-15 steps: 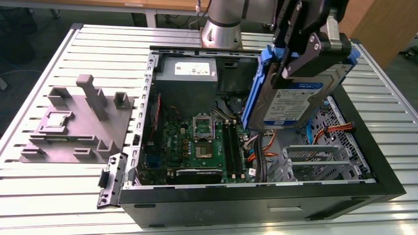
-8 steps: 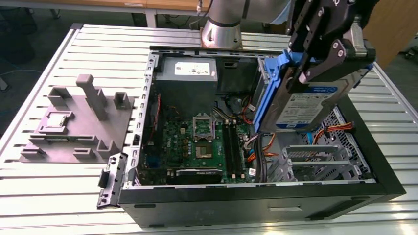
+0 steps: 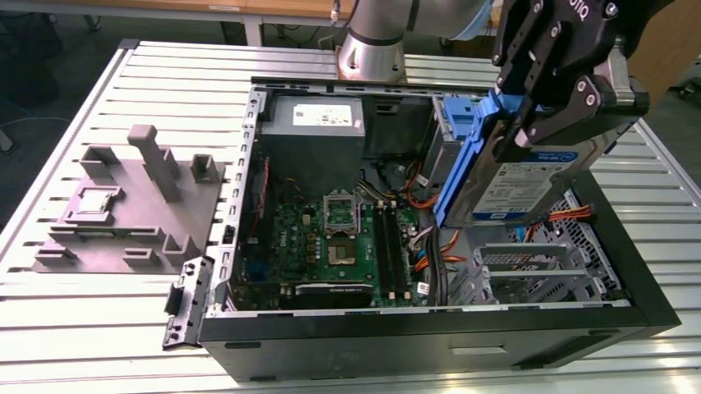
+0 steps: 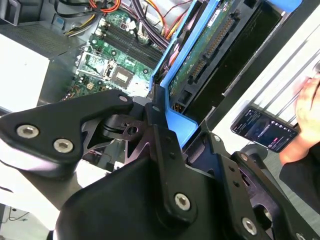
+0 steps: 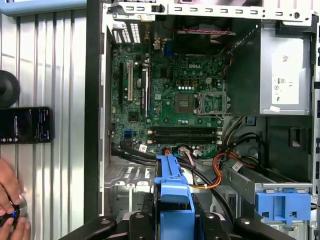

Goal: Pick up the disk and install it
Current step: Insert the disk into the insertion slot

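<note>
Slatted metal table [image 3: 98, 320] carrying an open computer case [image 3: 438, 338].
Black gripper [image 3: 544, 131] pinches the disk [image 3: 515, 187] by its upper end and holds it tilted on edge over the case interior, between the motherboard [image 3: 340, 238] and the silver drive bay [image 3: 526, 271].

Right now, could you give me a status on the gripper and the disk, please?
Gripper shut on the disk. Disk tilted above open case, not seated. Orange cables near drive bay.
</note>
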`<state>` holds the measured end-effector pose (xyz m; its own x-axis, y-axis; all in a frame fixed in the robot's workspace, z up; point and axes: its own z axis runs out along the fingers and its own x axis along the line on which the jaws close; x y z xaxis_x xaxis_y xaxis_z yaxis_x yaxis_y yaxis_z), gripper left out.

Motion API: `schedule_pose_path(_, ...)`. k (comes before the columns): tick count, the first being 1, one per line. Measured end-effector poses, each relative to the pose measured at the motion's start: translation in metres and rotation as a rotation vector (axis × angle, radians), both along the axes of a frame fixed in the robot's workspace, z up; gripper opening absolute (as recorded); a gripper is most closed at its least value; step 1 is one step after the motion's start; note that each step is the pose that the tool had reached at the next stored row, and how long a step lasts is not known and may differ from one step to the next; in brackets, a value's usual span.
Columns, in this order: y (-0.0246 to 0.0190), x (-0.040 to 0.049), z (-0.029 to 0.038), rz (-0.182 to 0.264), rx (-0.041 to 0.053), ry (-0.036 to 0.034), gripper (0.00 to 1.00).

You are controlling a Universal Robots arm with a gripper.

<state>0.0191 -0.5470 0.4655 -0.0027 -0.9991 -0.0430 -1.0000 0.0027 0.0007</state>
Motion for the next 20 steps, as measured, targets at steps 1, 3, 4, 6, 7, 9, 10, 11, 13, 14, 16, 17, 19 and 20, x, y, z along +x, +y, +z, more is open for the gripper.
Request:
schedule_pose_path(1, -0.0011, 0.0003, -0.0002, 0.000, -0.0002, 0.0000, 0.37)
schedule_pose_path(3, -0.0037, 0.0007, -0.0009, 0.000, -0.0002, 0.0000, 0.37)
schedule_pose_path(4, -0.0050, 0.0010, -0.0013, 0.000, -0.0001, 0.0000, 0.37)
schedule_pose_path(6, -0.0067, 0.0020, -0.0019, 0.000, -0.0002, 0.0000, 0.37)
schedule_pose_path(7, -0.0074, 0.0033, -0.0021, 0.000, -0.0002, 0.0000, 0.37)
schedule_pose_path(9, -0.0080, 0.0060, -0.0025, -0.001, -0.0001, 0.0000, 0.37)
schedule_pose_path(10, -0.0081, 0.0073, -0.0027, -0.001, 0.0000, 0.0000, 0.37)
schedule_pose_path(11, -0.0081, 0.0083, -0.0028, 0.000, -0.0002, 0.0000, 0.37)
schedule_pose_path(13, -0.0081, 0.0086, -0.0027, -0.001, -0.0004, 0.0001, 0.37)
schedule_pose_path(14, -0.0082, 0.0087, -0.0029, -0.001, -0.0002, 0.0000, 0.37)
schedule_pose_path(16, -0.0082, 0.0088, -0.0029, -0.001, -0.0002, 0.0000, 0.37)
schedule_pose_path(17, -0.0082, 0.0088, -0.0029, -0.001, -0.0002, 0.0000, 0.37)
schedule_pose_path(19, -0.0082, 0.0088, -0.0029, -0.001, -0.0002, 0.0000, 0.37)
schedule_pose_path(20, -0.0082, 0.0088, -0.0029, -0.001, -0.0002, 0.0000, 0.37)
